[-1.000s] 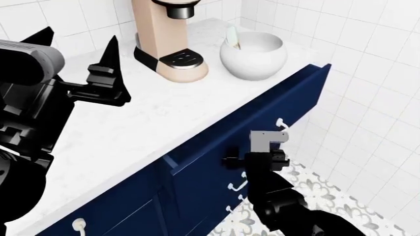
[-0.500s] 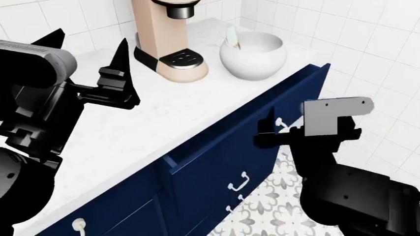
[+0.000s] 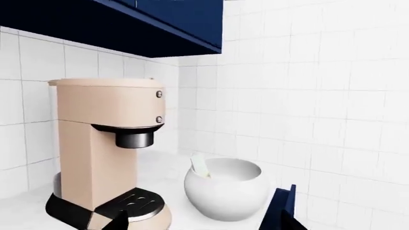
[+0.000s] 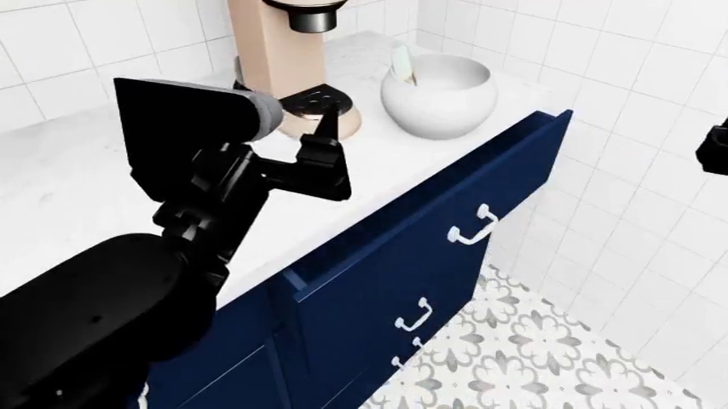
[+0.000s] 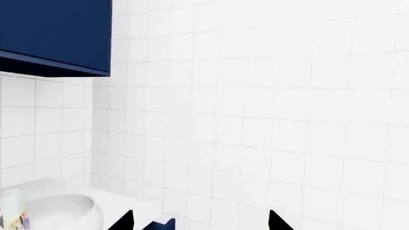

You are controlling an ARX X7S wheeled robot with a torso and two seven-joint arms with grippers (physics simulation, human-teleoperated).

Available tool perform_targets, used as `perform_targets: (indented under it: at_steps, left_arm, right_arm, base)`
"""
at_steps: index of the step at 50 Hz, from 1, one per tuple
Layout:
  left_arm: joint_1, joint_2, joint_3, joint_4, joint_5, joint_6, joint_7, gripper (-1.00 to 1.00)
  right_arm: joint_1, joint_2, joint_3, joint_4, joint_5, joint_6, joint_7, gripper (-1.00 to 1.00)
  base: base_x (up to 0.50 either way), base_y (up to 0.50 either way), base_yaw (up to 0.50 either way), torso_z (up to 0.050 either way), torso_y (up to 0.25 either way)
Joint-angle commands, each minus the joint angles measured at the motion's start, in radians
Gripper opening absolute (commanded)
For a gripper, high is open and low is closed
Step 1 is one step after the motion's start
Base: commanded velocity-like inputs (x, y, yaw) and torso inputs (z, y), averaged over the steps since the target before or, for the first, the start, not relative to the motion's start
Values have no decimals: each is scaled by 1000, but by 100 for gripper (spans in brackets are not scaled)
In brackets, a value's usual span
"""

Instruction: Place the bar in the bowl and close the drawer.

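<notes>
The bar (image 4: 401, 65) stands up inside the white bowl (image 4: 439, 95), leaning on its wall. The bowl sits on the white bench (image 4: 68, 170) next to the tan coffee maker (image 4: 285, 60). The blue drawer (image 4: 455, 209) under the bench sticks out, open, with its white handle (image 4: 475, 225) showing. The left gripper (image 4: 324, 158) hangs over the bench near the coffee maker, its fingers spread apart and holding nothing. The right gripper (image 5: 199, 221) is up by the tiled wall, open wide and empty.
</notes>
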Motion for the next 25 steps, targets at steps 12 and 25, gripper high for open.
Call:
perform_targets:
  at_steps: [12, 25]
  left_arm:
    - [-28, 248, 284, -293, 62, 120, 244, 100]
    - [-59, 346, 527, -561, 5, 294, 277, 100]
  right_arm:
    - [41, 88, 44, -71, 56, 27, 37, 100]
    - [13, 88, 26, -78, 33, -5, 41, 100]
  base:
    - [0, 0, 0, 0, 0]
    - [0, 0, 0, 0, 0]
